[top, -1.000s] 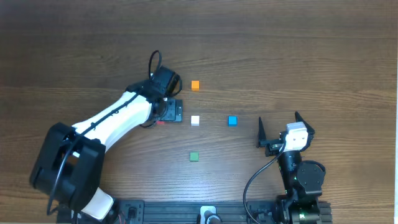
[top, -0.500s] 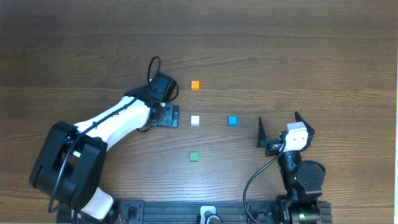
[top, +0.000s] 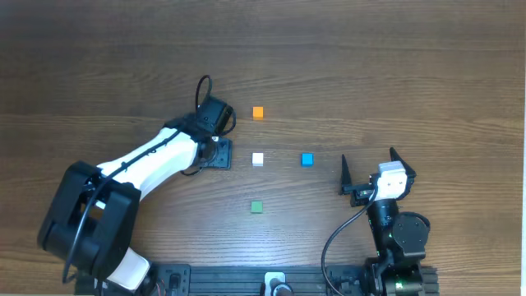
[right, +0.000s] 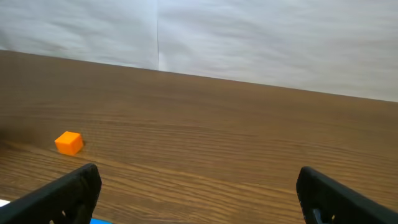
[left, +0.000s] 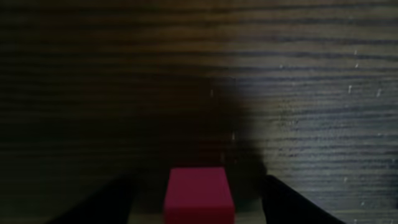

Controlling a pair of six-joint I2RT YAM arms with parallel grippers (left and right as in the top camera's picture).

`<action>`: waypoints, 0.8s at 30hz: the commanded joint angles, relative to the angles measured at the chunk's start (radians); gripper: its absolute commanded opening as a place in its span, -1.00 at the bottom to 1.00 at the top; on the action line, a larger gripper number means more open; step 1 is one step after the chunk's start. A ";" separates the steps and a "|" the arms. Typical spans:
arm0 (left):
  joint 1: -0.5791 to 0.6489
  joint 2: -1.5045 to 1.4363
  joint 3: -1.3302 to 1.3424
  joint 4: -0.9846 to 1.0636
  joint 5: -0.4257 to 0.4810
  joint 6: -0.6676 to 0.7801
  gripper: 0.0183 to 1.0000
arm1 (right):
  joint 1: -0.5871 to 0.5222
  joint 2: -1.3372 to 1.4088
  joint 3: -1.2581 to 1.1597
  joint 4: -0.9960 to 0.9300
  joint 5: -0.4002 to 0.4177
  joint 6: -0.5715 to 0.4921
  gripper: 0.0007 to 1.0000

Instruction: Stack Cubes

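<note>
- Red cube (left: 199,193) sits on the desk (top: 411,66) just beside the white cube (top: 258,159), on the left arm's side, between the fingers of the left gripper (top: 219,154).
- That gripper is lowered to the desk with its jaws spread. A gap shows on each side of the red cube, so nothing is clamped yet.
- Right gripper (top: 367,154) hangs well apart from the white cube, past the blue cube (top: 306,159), with its jaws wide and empty.
- Orange cube (top: 258,113) lies beyond the white cube, away from the arm bases, and the green cube (top: 256,207) lies on the near side.
- The cubes look small, rigid and light, with flat and probably smooth faces.
- Two opposite side faces are the best hold, gripped squarely and centred so the cube does not twist or squirt out.
- A light cube shifts easily, so a stack likely needs a level, gentle set-down.
</note>
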 commanded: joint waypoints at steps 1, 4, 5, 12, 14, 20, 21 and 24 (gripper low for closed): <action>0.006 -0.035 -0.014 -0.012 0.019 0.007 0.15 | -0.006 -0.008 -0.009 0.002 -0.008 -0.001 0.98; 0.006 -0.038 -0.014 -0.015 0.019 0.007 0.04 | -0.006 -0.008 -0.009 0.002 -0.008 -0.001 0.99; 0.006 -0.038 -0.014 -0.015 0.019 0.007 0.01 | -0.006 -0.008 -0.009 0.002 -0.008 -0.001 0.99; 0.006 -0.038 -0.014 -0.015 0.018 0.006 -0.28 | -0.006 -0.008 -0.009 0.002 -0.008 -0.001 0.99; 0.006 -0.038 -0.014 -0.015 0.018 0.006 -0.34 | -0.006 -0.008 -0.009 0.002 -0.008 -0.001 0.99; 0.005 -0.038 -0.014 -0.014 0.018 -0.003 -0.60 | -0.006 -0.008 -0.009 0.002 -0.008 -0.001 0.99; 0.005 -0.038 -0.014 -0.014 0.018 -0.006 -0.66 | -0.006 -0.008 -0.009 0.002 -0.008 -0.001 0.99; 0.005 -0.039 -0.014 -0.005 0.018 -0.020 -0.71 | -0.006 -0.008 -0.009 0.002 -0.008 -0.001 0.99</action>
